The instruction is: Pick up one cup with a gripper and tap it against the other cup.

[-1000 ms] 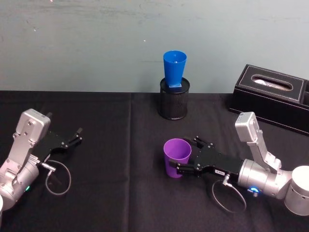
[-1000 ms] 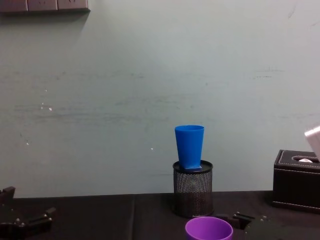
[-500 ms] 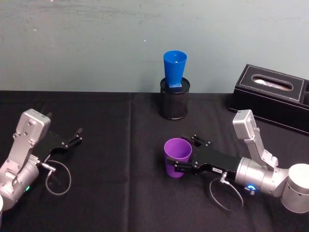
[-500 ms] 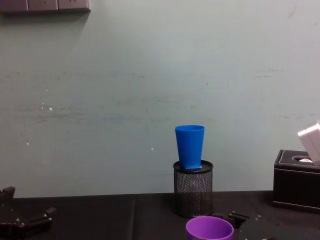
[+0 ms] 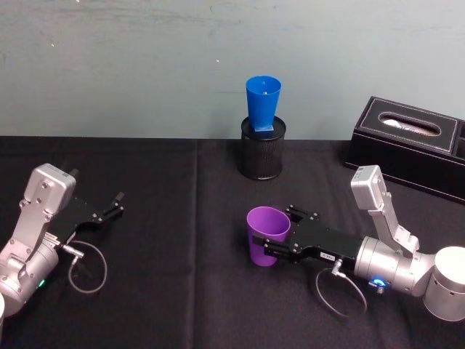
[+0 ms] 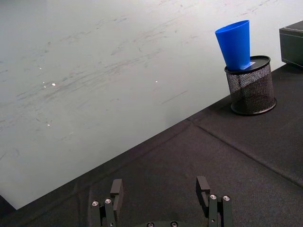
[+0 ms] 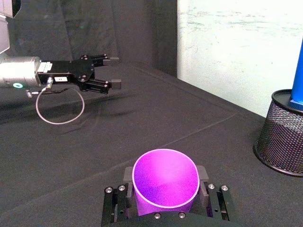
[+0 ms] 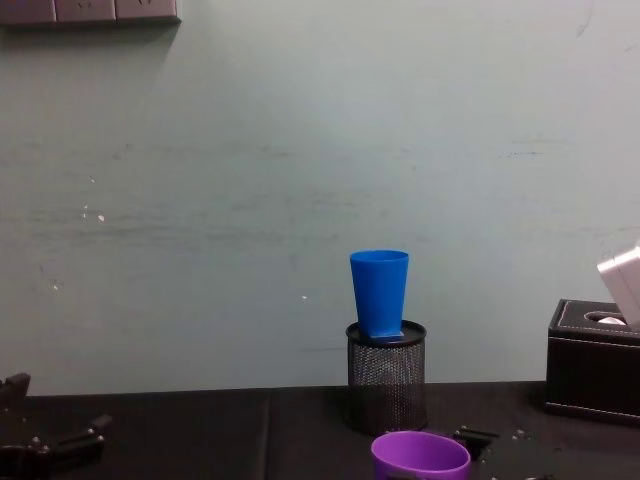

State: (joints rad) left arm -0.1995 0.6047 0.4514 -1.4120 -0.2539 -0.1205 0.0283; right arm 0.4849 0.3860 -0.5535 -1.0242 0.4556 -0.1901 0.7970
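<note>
Gripping purple cup [image 5: 263,236] upright in right hand [image 5: 277,231], middle of bench [image 5: 182,291]. Must lift and push straight ahead toward blue cup [image 5: 262,103], perched higher on mesh holder [image 5: 261,156] by wall [image 5: 131,73]. Much nearer than released, parked left hand [image 5: 112,206].

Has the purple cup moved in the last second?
No. The purple cup stands at the same spot in front of the mesh pen holder as before, between the right gripper's fingers.
</note>
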